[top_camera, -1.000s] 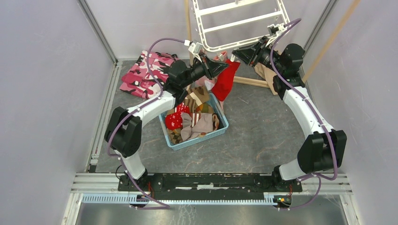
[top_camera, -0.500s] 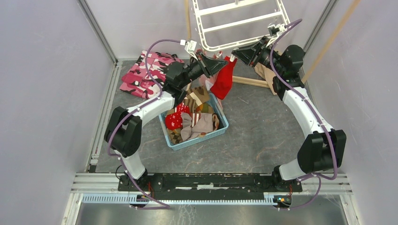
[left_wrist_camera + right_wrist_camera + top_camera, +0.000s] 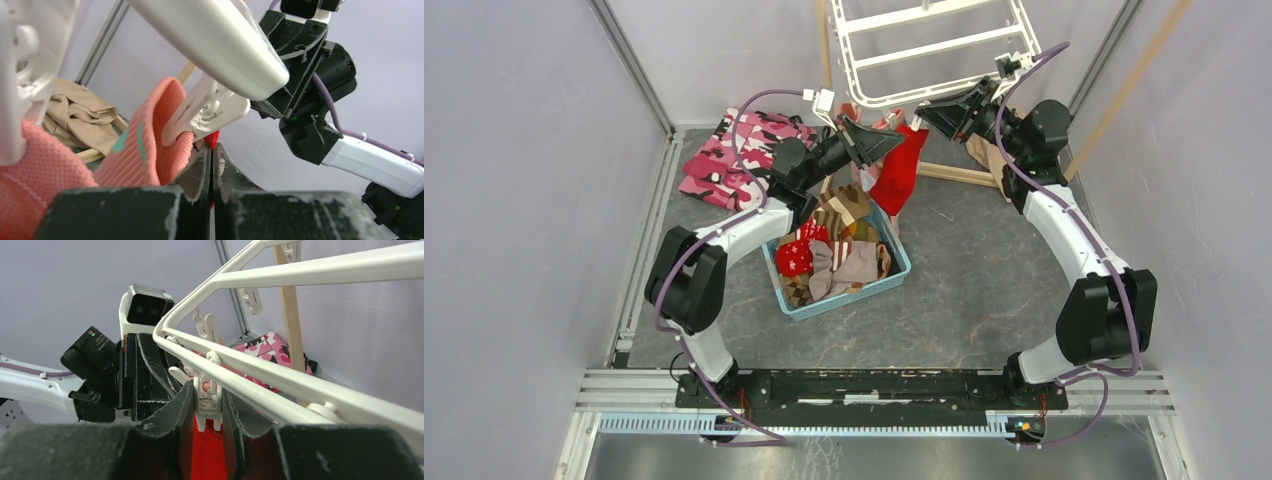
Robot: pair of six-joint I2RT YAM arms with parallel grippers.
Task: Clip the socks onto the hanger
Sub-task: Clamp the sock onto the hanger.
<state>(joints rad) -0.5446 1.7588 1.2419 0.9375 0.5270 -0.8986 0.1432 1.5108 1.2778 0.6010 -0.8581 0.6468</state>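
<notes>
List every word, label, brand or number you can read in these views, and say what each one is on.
None can be read in any view.
The white marks on the spotted sock in the basket are too small to tell from a pattern.
The hanger and the pink camouflage garment show no lettering.

Red sock point(image 3: 902, 165) dangling just under white hanger point(image 3: 939, 48) rim; other socks point(image 3: 844, 262) heaped below.
</notes>
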